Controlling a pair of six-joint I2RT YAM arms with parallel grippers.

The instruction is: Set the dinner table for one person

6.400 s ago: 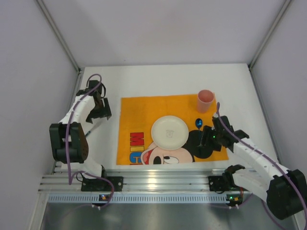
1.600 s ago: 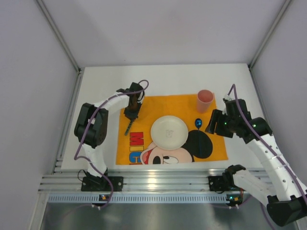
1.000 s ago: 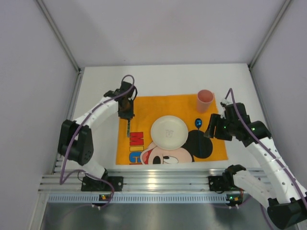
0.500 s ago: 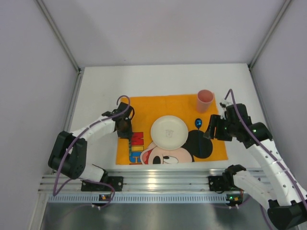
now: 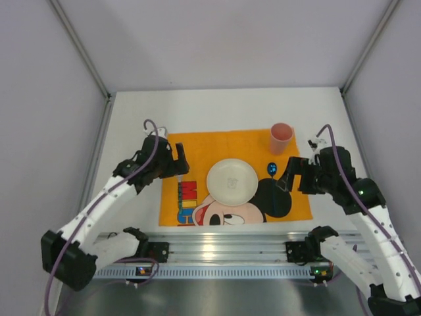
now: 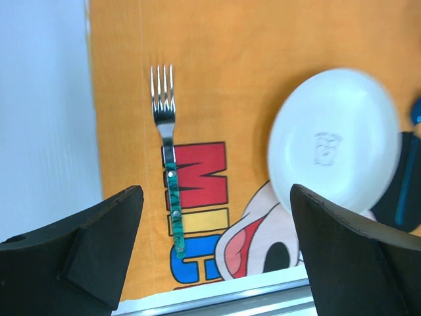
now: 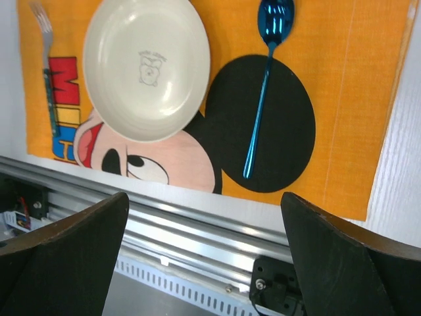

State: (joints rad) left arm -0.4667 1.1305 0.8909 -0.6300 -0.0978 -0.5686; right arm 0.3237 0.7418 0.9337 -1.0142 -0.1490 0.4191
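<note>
Top view: fork [image 6: 168, 178], plate [image 6: 332, 141], spoon [image 7: 263, 85], cup [image 5: 281, 137] laid; setting looks complete. My left end effector [image 6: 214, 217], right end effector [image 7: 205, 210]: wide, empty.

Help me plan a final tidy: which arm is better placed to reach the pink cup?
Right, probably. The pink cup stands at the mat's far right corner, near the right fingers, open and empty; the left fingers hover across the plate, by the fork.
</note>
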